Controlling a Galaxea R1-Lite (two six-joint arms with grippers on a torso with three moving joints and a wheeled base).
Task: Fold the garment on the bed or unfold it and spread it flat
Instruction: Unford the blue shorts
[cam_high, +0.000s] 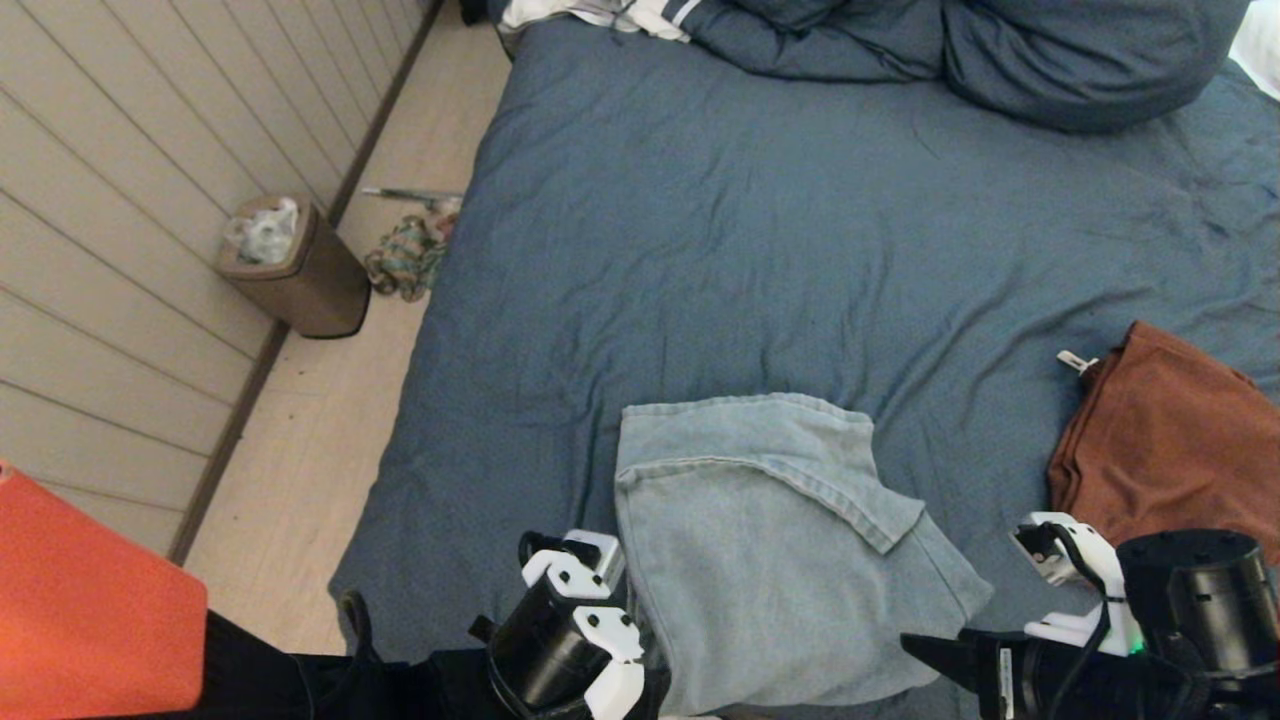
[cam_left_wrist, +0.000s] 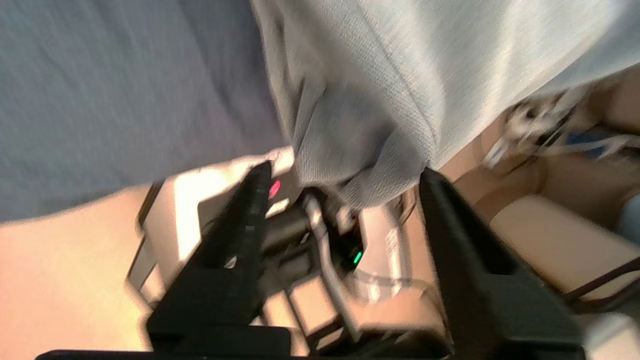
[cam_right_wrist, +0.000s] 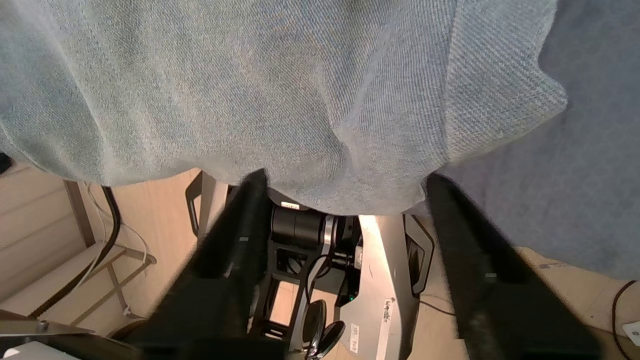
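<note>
A light blue-grey garment (cam_high: 770, 540) lies folded near the front edge of the slate-blue bed (cam_high: 760, 230), with its near hem hanging over that edge. My left gripper (cam_left_wrist: 342, 182) is at the garment's near-left corner (cam_left_wrist: 360, 170). Its fingers are spread wide, and the corner droops loosely between the tips. In the head view only its wrist (cam_high: 570, 630) shows. My right gripper (cam_right_wrist: 345, 182) is at the near-right hem (cam_right_wrist: 320, 190), also open, with the cloth sagging between the tips and not pinched. One of its black fingers (cam_high: 935, 650) shows beside the garment.
A rust-brown folded cloth (cam_high: 1160, 450) lies at the bed's right edge. Blue pillows and a duvet (cam_high: 1080, 60) are piled at the far end. On the floor to the left are a brown bin (cam_high: 300, 265) and small clutter (cam_high: 405, 255). An orange object (cam_high: 80, 610) sits near left.
</note>
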